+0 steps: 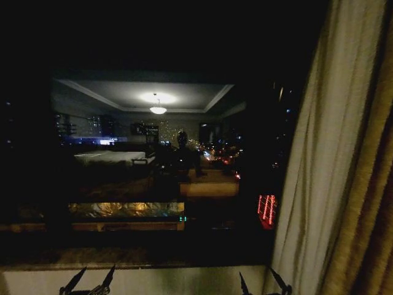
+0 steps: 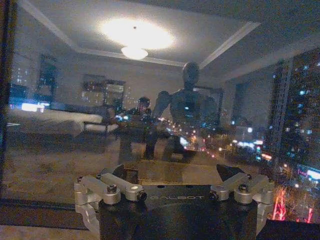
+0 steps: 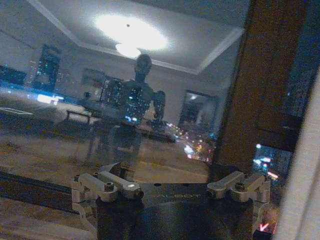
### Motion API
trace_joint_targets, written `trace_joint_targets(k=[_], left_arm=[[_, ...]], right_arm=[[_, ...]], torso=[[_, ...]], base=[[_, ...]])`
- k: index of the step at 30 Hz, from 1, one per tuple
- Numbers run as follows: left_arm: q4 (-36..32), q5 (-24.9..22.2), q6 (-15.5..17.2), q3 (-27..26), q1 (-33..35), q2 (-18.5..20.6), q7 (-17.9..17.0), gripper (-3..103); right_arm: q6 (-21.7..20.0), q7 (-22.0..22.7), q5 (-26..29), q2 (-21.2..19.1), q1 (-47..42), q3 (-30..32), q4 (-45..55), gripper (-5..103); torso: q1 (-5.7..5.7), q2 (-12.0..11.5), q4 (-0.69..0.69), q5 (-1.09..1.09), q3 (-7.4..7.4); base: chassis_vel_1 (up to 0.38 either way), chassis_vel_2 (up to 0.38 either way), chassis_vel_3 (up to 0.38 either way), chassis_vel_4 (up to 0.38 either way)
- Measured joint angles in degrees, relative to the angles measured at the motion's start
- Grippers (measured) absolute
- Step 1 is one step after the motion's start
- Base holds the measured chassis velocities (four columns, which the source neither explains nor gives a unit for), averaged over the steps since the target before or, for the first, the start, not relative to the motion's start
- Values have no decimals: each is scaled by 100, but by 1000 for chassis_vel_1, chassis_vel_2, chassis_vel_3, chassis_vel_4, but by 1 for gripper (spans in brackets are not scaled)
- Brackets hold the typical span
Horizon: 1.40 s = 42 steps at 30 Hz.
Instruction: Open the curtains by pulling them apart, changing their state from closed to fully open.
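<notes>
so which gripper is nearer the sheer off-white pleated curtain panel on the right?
Right. The right gripper sits low at the sheer off-white pleated curtain panel's inner edge, fingers spread, not gripping it. The left gripper, also open, is well off to the left below the window.

Head view very dim; most of frame near black. Window glass [image 1: 147, 153] ahead of both grippers acts as mirror: reflected ceiling lamp [image 1: 158, 109] is brightest spot, soft halo around it. Red neon glow [image 1: 266, 210] above right gripper [image 1: 265, 284]. Sheer curtain [image 1: 319, 172] right of right gripper catches faint room light, streaked by its pleats. Left gripper [image 1: 88, 283] shows as dark silhouette against pale sill [image 1: 172, 279]. Wrist views brighter, grainy; lamp glare blown out [image 2: 135, 34], city lights smeared.
</notes>
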Motion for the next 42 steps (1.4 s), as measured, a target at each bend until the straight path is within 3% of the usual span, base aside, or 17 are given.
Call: trace_joint_targets(k=[10, 14, 21, 35, 42], left_arm=[[-16, -118, -85, -234, 128, 100, 11, 100], [19, -256, -122, -411, 175, 191, 40, 100], [50, -271, -145, -427, 197, 204, 136, 100], [151, -300, -225, -534, 252, 304, 168, 100], [158, -289, -230, -488, 222, 273, 169, 100]], right_arm=[[-23, 43, 267, 0, 96, 225, -30, 100], [-247, 223, 1071, 1, 208, 756, -33, 100], [-326, 236, 1704, 2, 265, 1259, -66, 100], [-249, 107, 1888, 0, 196, 1551, -140, 100], [-233, 76, 1747, 1, 179, 1382, -74, 100]], torso=[[0, 0, 0, -2, 0], [0, 1, 0, -1, 0], [1, 0, 0, -2, 0], [0, 0, 0, -2, 0], [0, 0, 0, -5, -1]], base=[[190, 205, -199, -196], [224, 229, -220, -196], [165, 157, -149, -147], [105, 94, -106, -114], [263, 261, -265, -266]])
